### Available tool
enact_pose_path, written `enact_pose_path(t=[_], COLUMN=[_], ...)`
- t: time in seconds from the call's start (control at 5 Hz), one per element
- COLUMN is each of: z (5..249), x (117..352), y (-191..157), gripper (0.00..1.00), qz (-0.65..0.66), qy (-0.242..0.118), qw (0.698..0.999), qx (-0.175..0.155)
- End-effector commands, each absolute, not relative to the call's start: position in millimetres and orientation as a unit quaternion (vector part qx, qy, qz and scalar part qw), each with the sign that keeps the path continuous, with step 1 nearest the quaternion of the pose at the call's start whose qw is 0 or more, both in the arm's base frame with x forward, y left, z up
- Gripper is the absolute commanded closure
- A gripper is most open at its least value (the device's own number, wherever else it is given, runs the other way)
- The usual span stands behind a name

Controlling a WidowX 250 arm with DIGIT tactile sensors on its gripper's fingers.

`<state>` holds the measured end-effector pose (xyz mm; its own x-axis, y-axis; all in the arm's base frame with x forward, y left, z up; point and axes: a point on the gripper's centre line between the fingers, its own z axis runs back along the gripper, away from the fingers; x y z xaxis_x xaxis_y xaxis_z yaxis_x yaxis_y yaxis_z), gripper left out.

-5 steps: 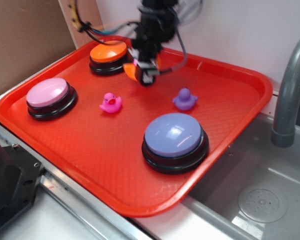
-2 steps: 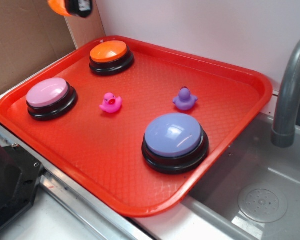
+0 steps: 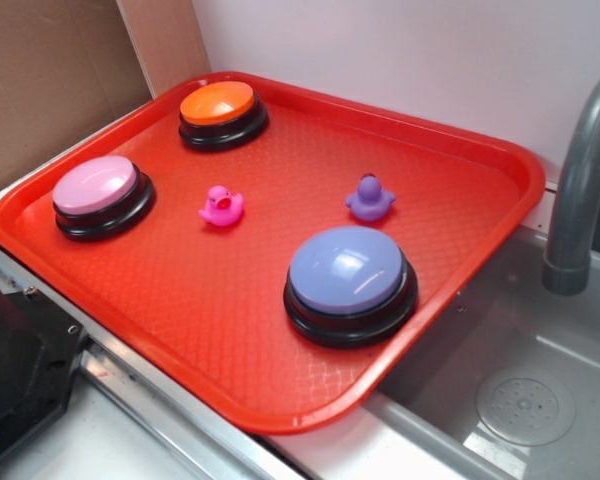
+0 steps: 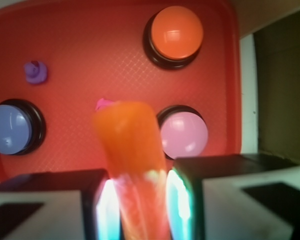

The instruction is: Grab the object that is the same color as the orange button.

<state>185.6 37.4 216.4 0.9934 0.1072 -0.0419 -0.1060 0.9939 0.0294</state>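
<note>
1. Orange is the colour I follow: in the wrist view the orange toy piece (image 4: 132,165) sits between the two fingers of the claw (image 4: 138,207), which press it from both sides, so the claw is closed on it.
2. I see this piece high above the red tray (image 3: 480,160), and in the outside view neither arm nor claw appears.
3. On the tray stand the orange button (image 3: 218,105) at the far corner, the pink button (image 3: 96,186) at the left side, and the lavender button (image 3: 346,269) nearer to the sink (image 3: 540,400).
4. Between them sit the pink duck (image 3: 221,206) and the purple duck (image 3: 369,198), both apart from the buttons.
5. I judge the grab is nearly complete; what the step needs now is only a secure hold.
6. To do it well, I would keep the same pressure and move slowly, because the piece sticks far out from the fingers and may turn or slip.
7. I would stay over the tray, so a dropped piece falls there and not in the sink.
</note>
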Motion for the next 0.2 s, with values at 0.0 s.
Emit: enact_pose_path(t=[0.0], z=[218.2], x=[169.9], y=[32.7], gripper=[1.0], qz=[0.08], qy=[0.002], qw=[0.997], qx=[0.018])
